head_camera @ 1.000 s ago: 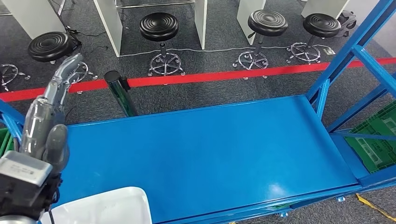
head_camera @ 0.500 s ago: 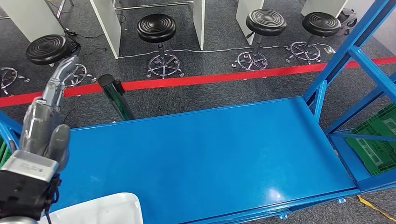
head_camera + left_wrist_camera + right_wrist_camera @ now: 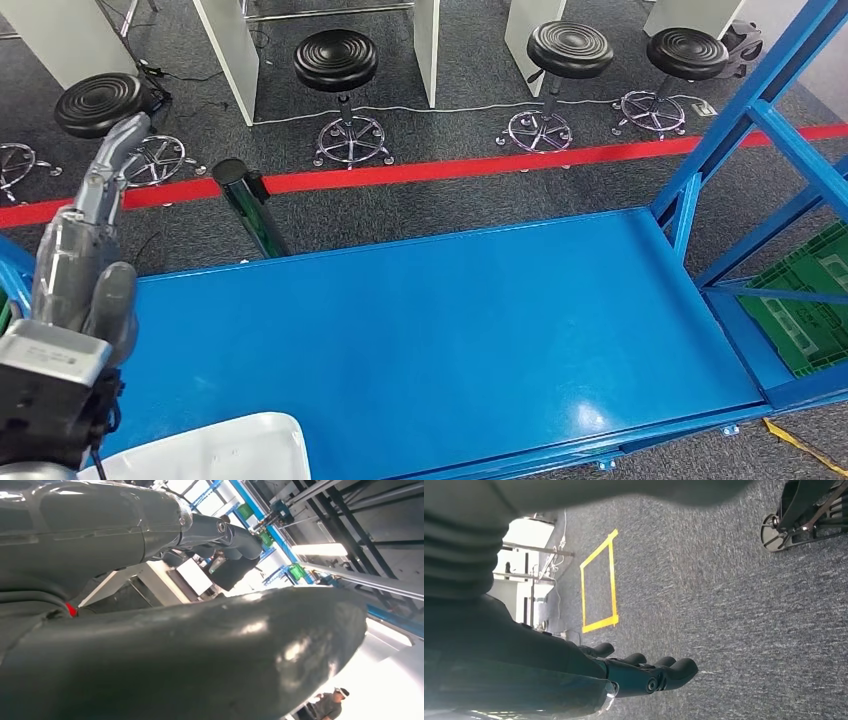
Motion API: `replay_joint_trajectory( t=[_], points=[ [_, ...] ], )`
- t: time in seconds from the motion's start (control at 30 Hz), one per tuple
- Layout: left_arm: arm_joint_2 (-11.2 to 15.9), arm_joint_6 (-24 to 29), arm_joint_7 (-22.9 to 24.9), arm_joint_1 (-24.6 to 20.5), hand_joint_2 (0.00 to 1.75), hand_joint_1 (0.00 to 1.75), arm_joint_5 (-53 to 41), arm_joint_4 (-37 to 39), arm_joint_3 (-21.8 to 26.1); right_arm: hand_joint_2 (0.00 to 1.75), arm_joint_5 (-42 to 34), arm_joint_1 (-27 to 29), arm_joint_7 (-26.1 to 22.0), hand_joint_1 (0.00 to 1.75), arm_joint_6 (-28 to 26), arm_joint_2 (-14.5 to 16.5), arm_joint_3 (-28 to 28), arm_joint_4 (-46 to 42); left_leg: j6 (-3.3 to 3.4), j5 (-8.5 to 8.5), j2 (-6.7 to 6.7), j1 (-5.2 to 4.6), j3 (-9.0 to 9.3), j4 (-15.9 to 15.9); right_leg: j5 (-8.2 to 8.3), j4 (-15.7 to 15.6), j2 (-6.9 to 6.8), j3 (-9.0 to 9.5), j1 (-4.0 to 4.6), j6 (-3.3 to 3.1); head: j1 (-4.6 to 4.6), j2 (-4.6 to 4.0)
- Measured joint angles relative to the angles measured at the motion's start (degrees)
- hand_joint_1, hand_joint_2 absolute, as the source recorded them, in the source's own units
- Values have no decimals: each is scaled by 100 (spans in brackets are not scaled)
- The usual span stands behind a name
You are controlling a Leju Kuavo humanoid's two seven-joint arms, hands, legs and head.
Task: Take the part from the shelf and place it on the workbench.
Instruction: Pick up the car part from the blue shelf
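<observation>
Part: a white, rounded-cornered object (image 3: 215, 450) lies at the near edge of the blue workbench (image 3: 450, 330), just beside the left wrist; cannot tell from the frames whether this is the task's part, and no hand grips it.

Left hand (image 3: 85, 250): raised over the bench's left end, fingers (image 3: 118, 150) stretched straight out and lying together, thumb alongside, nothing between them. Fingertips point toward the black stool (image 3: 98, 102) on the grey carpet past the red floor line (image 3: 430, 168). A dark post (image 3: 248, 205) stands just beyond the bench edge, off to the side of the fingers.

Right hand (image 3: 644, 672): hangs over grey carpet, fingers slightly curled, side by side, holding nothing. Yellow tape square (image 3: 599, 582) on the floor off to the side of the fingers.

Green crate (image 3: 810, 295) in the blue rack, far from both hands.
</observation>
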Motion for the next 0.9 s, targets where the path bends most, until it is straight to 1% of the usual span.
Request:
replay_joint_trajectory(
  t=[0.37,0.53,0.63,0.7,0.73,0.77,0.83,0.87,0.9],
  points=[
    [0,23,0,37,0,0,0,0,23,0,2,-1,10,0,0,0,-1,0,0,0,-1,0,0,0,0,-2,0,0,0,0,0,0],
    [1,45,0,65,0,0,0,0,26,0,13,-1,15,0,2,0,-1,0,13,-8,-6,-21,-6,20,19,-27,-1,4,-12,21,0,0],
    [6,54,0,79,0,0,0,0,28,0,16,-3,15,0,2,1,-1,0,39,-6,-7,-38,-8,12,35,-57,0,12,-29,53,0,0],
    [14,56,-1,80,0,0,0,-2,31,0,16,-6,15,0,2,1,-1,0,82,30,-2,-18,22,-55,15,-58,-2,20,-34,84,2,0],
    [16,57,-2,79,0,0,0,-3,32,0,17,-8,15,0,2,2,-1,0,107,53,4,-3,42,-93,-55,36,-4,-17,-33,97,8,0],
    [16,59,-2,82,0,0,0,-4,32,0,17,-8,15,0,2,2,-1,0,128,73,10,11,61,-124,-182,246,-7,-109,-35,105,17,0],
    [15,60,-3,94,0,0,0,-1,30,0,20,-5,15,0,2,5,-1,0,142,84,15,8,71,-133,-531,975,-11,-461,-37,117,33,0],
    [14,60,-2,104,0,0,0,1,28,0,22,-2,15,0,2,5,-1,0,141,84,13,5,72,-133,-642,1314,-11,-634,-37,119,37,0],
    [14,60,-2,112,0,0,0,2,28,0,27,1,15,0,2,5,-1,0,140,83,9,1,76,-132,-652,1504,-11,-743,-36,116,38,0]
  ],
)
